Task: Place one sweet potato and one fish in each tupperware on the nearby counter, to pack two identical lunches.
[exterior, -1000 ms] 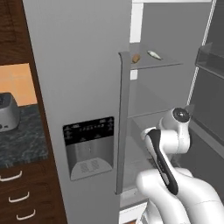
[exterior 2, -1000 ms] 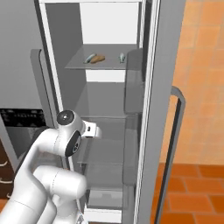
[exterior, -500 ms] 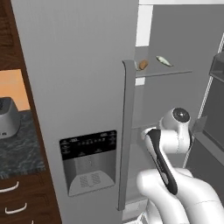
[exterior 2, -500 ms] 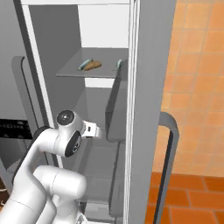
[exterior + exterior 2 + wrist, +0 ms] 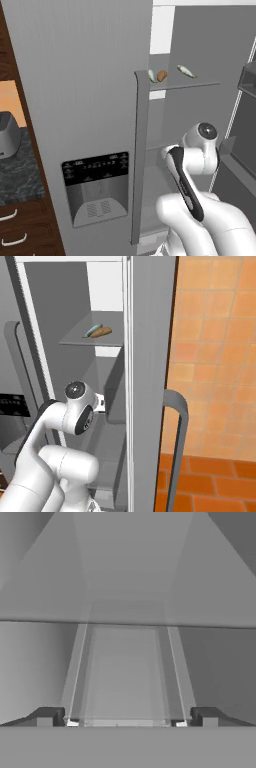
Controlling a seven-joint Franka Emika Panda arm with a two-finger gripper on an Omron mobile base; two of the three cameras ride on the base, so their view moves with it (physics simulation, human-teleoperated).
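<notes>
Sweet potato [image 5: 162, 75] and fish [image 5: 186, 71] sit on the upper fridge shelf [image 5: 200, 84], a second pale fish [image 5: 151, 75] touching the potato's left side; in the right base view the potato [image 5: 103, 331] and a fish [image 5: 93, 330] lie together near the shelf's front edge. Left to right: kitchen counter with a grey appliance [image 5: 7, 135] at far left, closed fridge door [image 5: 85, 100] with its dispenser panel [image 5: 96, 187] and long handle [image 5: 141, 155], then the open compartment. Step, by my read: fetch phase, nothing picked yet. Fingers [image 5: 50, 716] spread wide, empty, aimed at bare fridge interior below the food. Next move needs the hand raised to shelf height. Tight spots: door handle on the left, open door [image 5: 150, 381] on the right, shelf lip above.
</notes>
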